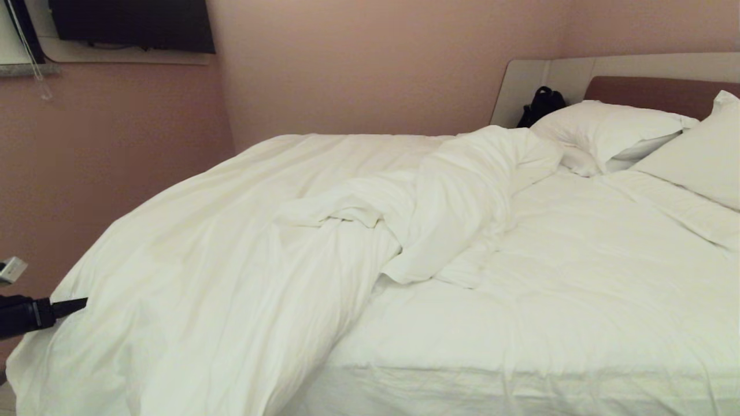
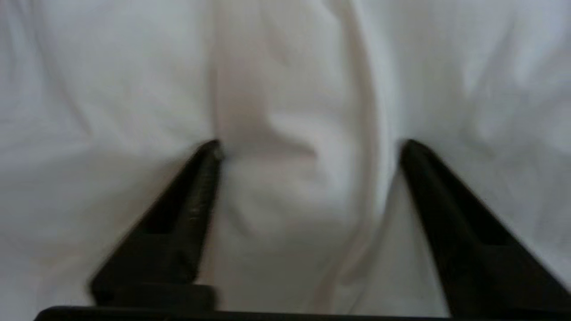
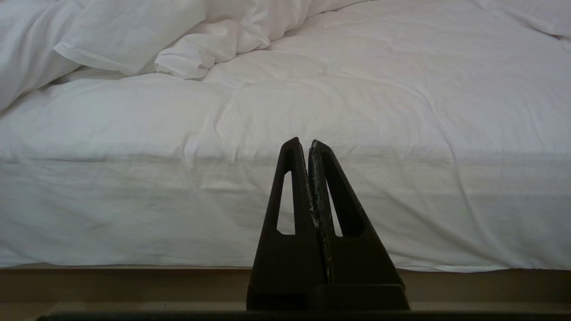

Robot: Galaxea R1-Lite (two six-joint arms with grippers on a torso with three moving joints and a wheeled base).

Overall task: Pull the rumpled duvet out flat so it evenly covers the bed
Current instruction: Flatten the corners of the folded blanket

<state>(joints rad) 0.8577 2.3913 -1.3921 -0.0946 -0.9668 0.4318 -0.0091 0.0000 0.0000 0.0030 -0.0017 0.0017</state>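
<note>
The white duvet (image 1: 231,242) lies rumpled over the left half of the bed (image 1: 578,289), hanging down its left corner, with a bunched ridge running toward the pillows. My left gripper (image 1: 84,301) reaches in from the far left edge at the duvet's hanging side. In the left wrist view the left gripper (image 2: 310,145) stands open, jaws wide apart, with a fold of duvet (image 2: 290,89) bulging between them. My right gripper (image 3: 303,141) is shut and empty, held low in front of the bed's side (image 3: 312,200).
Two white pillows (image 1: 607,130) (image 1: 699,156) lie at the headboard (image 1: 653,92), with a black bag (image 1: 542,104) beside them. A pink wall stands close behind the bed's far side. A dark screen (image 1: 133,23) hangs at the upper left. The bed's low base (image 3: 134,285) runs below the mattress.
</note>
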